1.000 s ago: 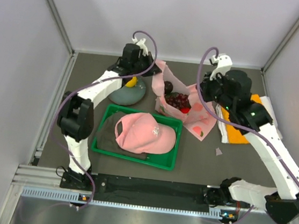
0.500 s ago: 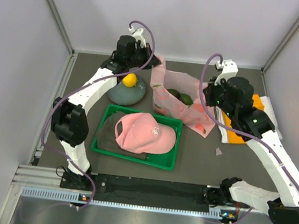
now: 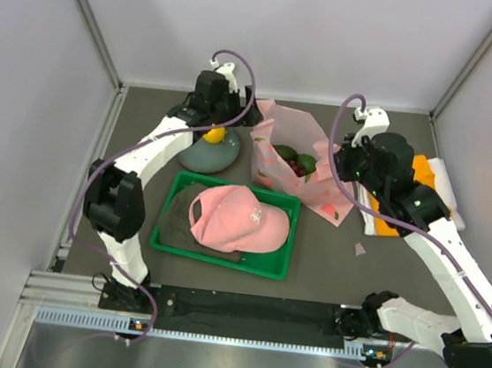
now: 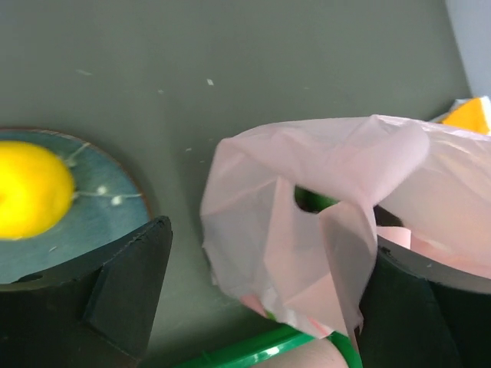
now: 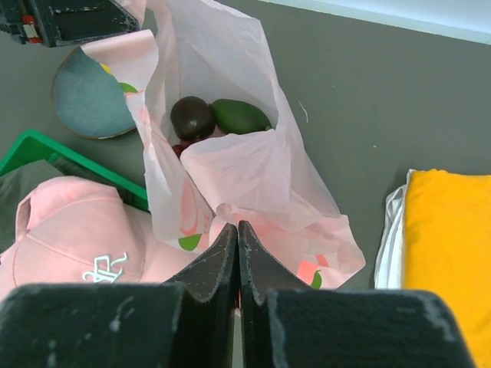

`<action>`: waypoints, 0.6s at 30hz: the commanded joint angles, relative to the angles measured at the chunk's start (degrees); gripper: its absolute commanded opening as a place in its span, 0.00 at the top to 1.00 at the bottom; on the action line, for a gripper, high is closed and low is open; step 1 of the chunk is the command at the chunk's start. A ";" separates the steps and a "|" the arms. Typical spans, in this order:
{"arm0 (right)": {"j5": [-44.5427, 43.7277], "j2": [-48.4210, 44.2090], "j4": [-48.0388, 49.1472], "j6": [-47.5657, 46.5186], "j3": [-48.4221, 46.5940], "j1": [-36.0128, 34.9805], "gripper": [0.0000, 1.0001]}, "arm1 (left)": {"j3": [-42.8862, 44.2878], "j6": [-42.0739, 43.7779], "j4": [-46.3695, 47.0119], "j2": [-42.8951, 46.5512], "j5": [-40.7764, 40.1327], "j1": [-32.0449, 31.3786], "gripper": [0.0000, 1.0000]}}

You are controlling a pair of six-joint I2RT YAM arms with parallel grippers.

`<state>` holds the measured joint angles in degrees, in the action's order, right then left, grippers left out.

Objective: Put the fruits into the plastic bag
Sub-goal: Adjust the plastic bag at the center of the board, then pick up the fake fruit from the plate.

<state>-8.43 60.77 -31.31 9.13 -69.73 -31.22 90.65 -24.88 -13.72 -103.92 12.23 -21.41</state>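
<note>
Citrus (image 4: 31, 188) is the one fruit we see outside the bag (image 5: 230, 165); it sits on a plate (image 4: 107, 203) on the surface, just beside the bag. Inside the bag we make out an avocado (image 5: 240, 115) and a dark fruit (image 5: 192, 116), touching each other (what lies beneath them is too hidden to name). So we judge the task nearly done, with fetching the citrus as the step in hand.

Our left end effector (image 4: 265, 253) is released, fingers wide apart and grasping nothing. It hangs between plate and bag, with the citrus off to its left and a fold of bag between its fingers. Our right end effector (image 5: 238, 230) is clenched, seemingly pinching the bag's near edge and holding the mouth up.

Next we would need to shift the left end effector over the plate, descend around the citrus and close gently, since a round fruit can roll.
</note>
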 commanded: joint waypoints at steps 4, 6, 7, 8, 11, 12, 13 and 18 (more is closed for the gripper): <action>1.40 -1.80 2.39 0.72 -0.75 0.37 1.00 | -6.89 2.74 6.16 10.93 -11.70 3.21 0.01; 1.66 -1.89 2.74 0.63 -0.58 0.37 1.00 | -6.81 1.94 5.37 10.06 -14.24 4.79 0.01; 1.57 -1.89 2.75 0.63 -0.66 0.29 1.00 | -6.63 2.12 4.67 9.44 -15.47 5.06 0.01; 1.57 -1.71 2.83 0.63 -0.67 0.37 1.00 | -5.93 3.16 4.31 8.83 -16.79 5.32 0.01; 1.75 -1.71 2.75 0.63 -0.66 0.37 1.00 | -3.39 4.58 2.21 4.53 -20.84 6.20 0.01; 1.75 -1.71 2.75 0.63 -0.75 0.37 1.00 | -2.59 4.67 1.42 1.73 -21.02 6.55 0.01; 1.83 -1.80 2.83 0.63 -0.75 0.37 1.00 | -1.63 4.58 0.02 0.22 -20.84 6.82 0.01; 1.66 -1.80 2.39 0.45 -0.93 0.37 1.00 | 2.69 4.76 -0.18 -7.07 -19.00 7.43 0.01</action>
<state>-7.09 60.38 -31.24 9.19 -69.73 -31.14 90.08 -21.17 -13.19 -106.87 -6.39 -14.46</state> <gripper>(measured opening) 0.005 0.987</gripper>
